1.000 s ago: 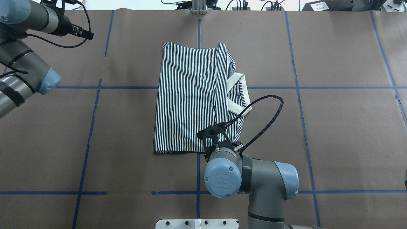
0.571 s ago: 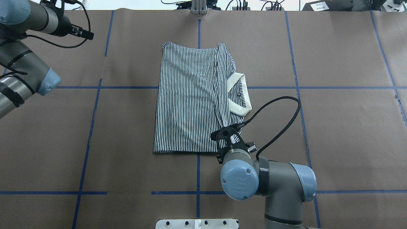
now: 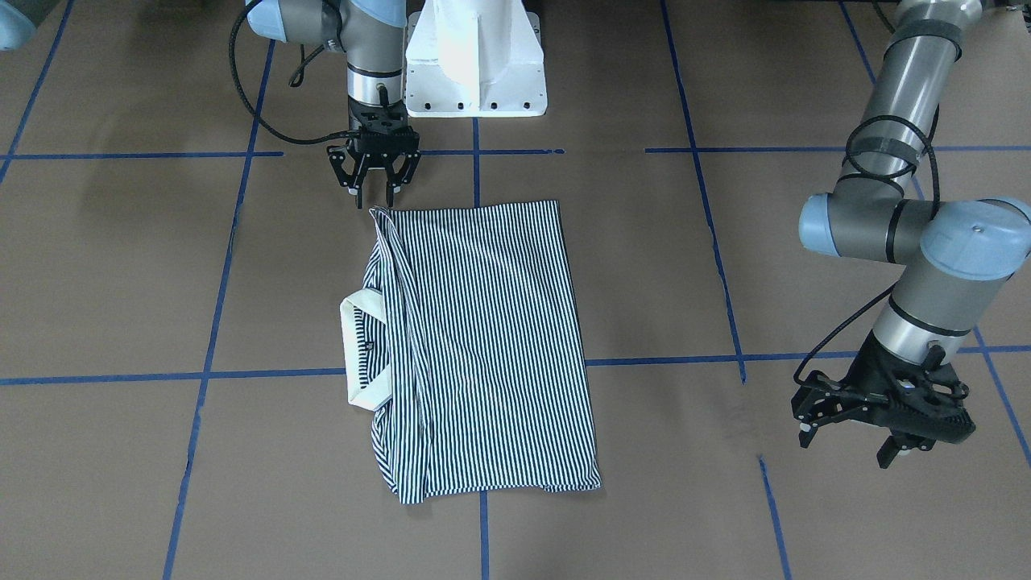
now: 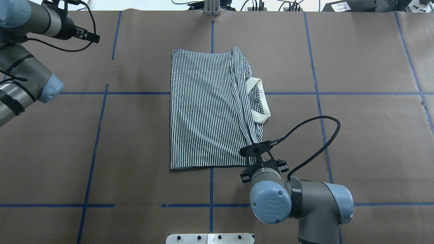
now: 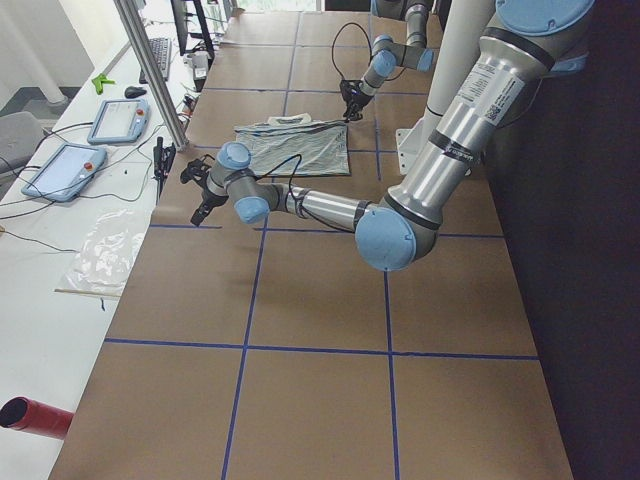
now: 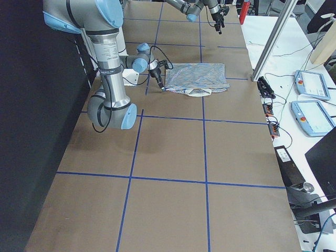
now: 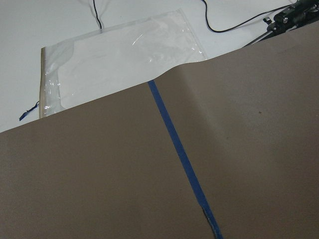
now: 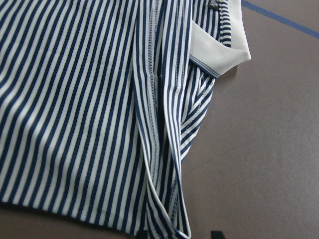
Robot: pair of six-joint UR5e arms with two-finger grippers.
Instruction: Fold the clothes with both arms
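While the striped polo shirt (image 4: 203, 112) lies flat and folded lengthwise on the brown paper of the table (image 4: 356, 67), with its cream collar (image 4: 261, 101) sticking out on its right side, the right gripper (image 3: 374, 201) points down at the shirt's right corner, the one closest to the robot. Its two fingers are spread apart, with the tip of the cloth in the gap between them and not pinched. The left gripper (image 3: 846, 449) hangs well apart from the shirt, beyond its left edge, with its fingers also spread and holding nothing.
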